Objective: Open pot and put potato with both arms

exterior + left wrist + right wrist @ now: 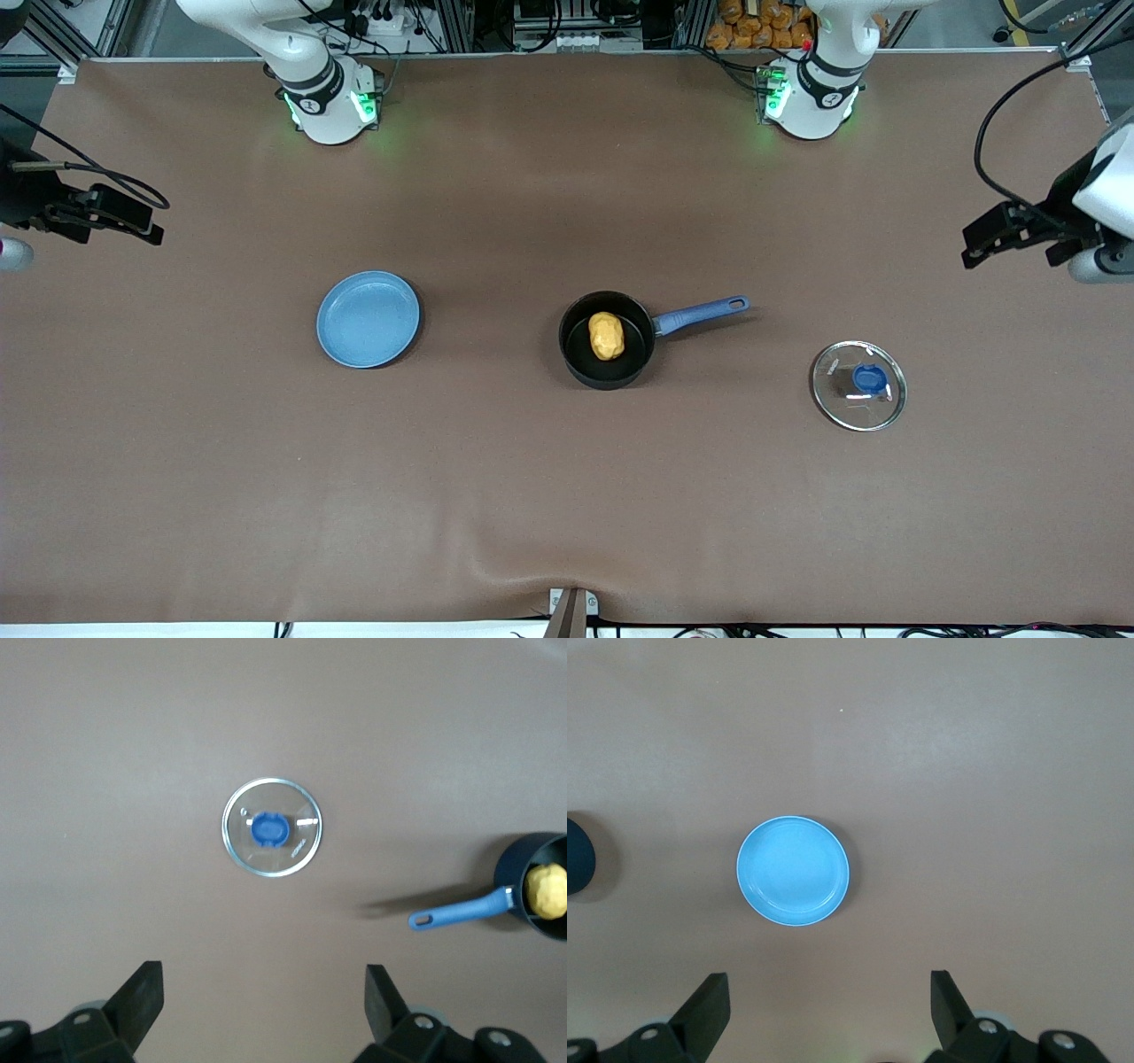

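Observation:
The black pot (585, 354) with its blue handle (702, 315) stands uncovered at the table's middle, and the yellow potato (607, 336) lies inside it. Its glass lid (858, 385) with a blue knob rests flat on the table toward the left arm's end. My left gripper (997, 239) hangs open and empty high over the table's edge at that end; its wrist view shows the lid (272, 827), the pot (512, 870) and the potato (546, 890) below. My right gripper (124, 221) hangs open and empty high at the right arm's end.
A flat blue plate (368, 319) lies bare on the brown mat, beside the pot toward the right arm's end; it shows in the right wrist view as a blue plate (793, 871). Both arm bases stand along the table's back edge.

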### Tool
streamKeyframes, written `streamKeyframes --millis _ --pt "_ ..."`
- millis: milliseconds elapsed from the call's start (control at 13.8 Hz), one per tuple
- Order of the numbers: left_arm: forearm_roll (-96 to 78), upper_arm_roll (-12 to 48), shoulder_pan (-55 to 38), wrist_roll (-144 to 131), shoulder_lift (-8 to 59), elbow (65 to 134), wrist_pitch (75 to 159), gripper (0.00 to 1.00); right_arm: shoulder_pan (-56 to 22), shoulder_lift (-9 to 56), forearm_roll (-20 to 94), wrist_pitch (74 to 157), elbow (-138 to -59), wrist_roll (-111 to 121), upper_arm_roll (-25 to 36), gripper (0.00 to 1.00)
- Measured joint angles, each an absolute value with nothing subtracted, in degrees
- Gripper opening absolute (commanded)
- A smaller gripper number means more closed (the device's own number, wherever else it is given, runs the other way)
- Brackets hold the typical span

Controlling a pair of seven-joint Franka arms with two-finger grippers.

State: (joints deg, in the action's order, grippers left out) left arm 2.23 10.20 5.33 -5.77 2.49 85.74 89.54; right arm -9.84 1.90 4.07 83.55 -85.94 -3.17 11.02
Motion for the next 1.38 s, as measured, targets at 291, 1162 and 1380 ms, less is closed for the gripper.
streamKeyframes --millis 291,1162,1380 --pt "1.5 9.5 5.3 -5.8 -0.5 85.6 85.2 1.00 -7.6 1.5 3.0 83.6 -85.9 -3.2 9.4 1.00" --pt "0.6 2.6 -2.2 -5.8 -3.0 86.2 79.8 1.00 -6.9 0.4 -0.4 83.6 -85.9 -3.2 7.6 1.00" --pt "0.4 2.5 -2.2 -5.6 -3.0 86.3 79.5 1.00 -6.9 -0.2 -0.4 83.6 -85.9 -3.2 7.6 1.00"
